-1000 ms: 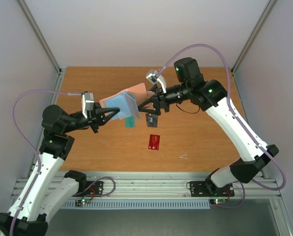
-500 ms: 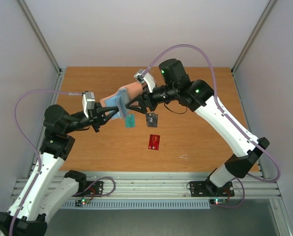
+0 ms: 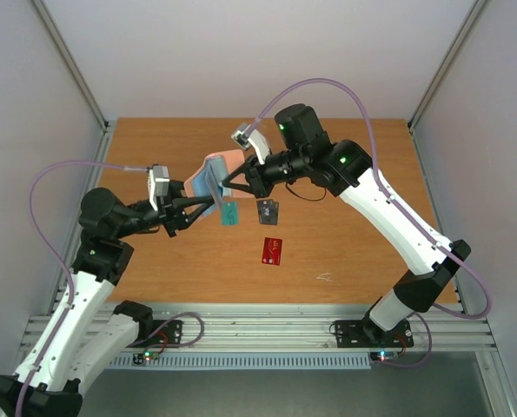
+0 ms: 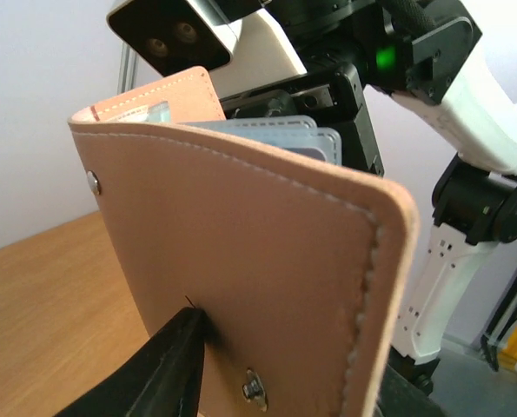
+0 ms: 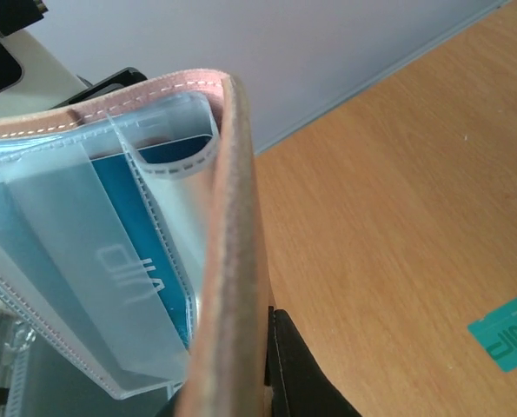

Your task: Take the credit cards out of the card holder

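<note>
Pinched aloft toward the desk's (image 3: 362,191) far edge by right gripper (image 3: 231,184): dusty-pink folding card holder (image 3: 211,170). Already out on desk: teal-green thin card (image 3: 229,213), black card (image 3: 268,211), red card (image 3: 272,250). Left inside: blue card (image 5: 149,208).

Left arm (image 3: 71,304) & right arm (image 3: 397,221): white shells, black joints. Left gripper (image 3: 210,201), right gripper (image 3: 230,184): black tapered fingers. Silver-white cam block (image 3: 159,184) behind each. Lilac cable (image 3: 319,81) runs back from each. Green LEDs (image 3: 337,160) behind right one.
</note>
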You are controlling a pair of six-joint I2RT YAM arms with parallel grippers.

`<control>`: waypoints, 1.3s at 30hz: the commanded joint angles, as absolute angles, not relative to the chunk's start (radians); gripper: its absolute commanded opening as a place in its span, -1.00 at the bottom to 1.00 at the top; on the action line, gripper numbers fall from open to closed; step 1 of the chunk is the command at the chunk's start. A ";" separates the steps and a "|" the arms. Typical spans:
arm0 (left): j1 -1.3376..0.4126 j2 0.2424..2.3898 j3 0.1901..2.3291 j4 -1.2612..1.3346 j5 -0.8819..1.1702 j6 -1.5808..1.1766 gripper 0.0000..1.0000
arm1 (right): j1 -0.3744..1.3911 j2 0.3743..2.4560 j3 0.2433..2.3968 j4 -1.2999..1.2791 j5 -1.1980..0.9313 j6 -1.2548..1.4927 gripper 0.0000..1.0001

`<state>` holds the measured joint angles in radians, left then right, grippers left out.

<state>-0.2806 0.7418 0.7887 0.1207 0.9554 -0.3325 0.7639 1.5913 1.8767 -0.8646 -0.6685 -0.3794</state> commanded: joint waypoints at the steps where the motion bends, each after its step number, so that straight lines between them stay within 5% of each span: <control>1: -0.290 0.726 0.771 0.167 0.975 -0.345 -0.20 | 0.773 1.586 1.912 -0.863 -0.650 -0.398 -0.97; 10: -0.278 0.715 0.759 0.222 0.993 -0.407 0.34 | 0.763 1.575 1.942 -0.918 -0.604 -0.434 -0.98; 12: -0.273 0.715 0.756 0.228 0.987 -0.417 0.22 | 0.763 1.576 1.946 -0.931 -0.615 -0.449 -0.98; 18: -0.265 0.715 0.756 0.182 0.877 -0.408 -0.96 | 0.763 1.569 1.960 -0.971 -0.792 -0.519 -0.85; 25: -0.262 0.710 0.774 -0.104 0.515 -0.243 -0.99 | 0.603 1.552 1.851 -0.909 -0.697 -0.351 -0.45; 32: -0.268 0.749 0.732 -0.279 -0.068 0.500 -0.99 | 0.612 1.577 1.849 -0.948 -0.595 -0.335 -0.35; 35: -0.267 0.745 0.726 -0.257 -0.123 0.651 -0.99 | 0.691 1.562 1.820 -0.870 -0.637 -0.354 -0.35; 39: -0.264 0.750 0.779 -0.339 0.043 0.480 -1.00 | 0.783 1.604 1.812 -0.709 -0.770 -0.323 -0.37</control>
<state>-0.2642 0.7532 0.7254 -0.3073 0.0063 0.4595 0.7094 1.5810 1.8175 -0.8783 -0.6456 -0.3565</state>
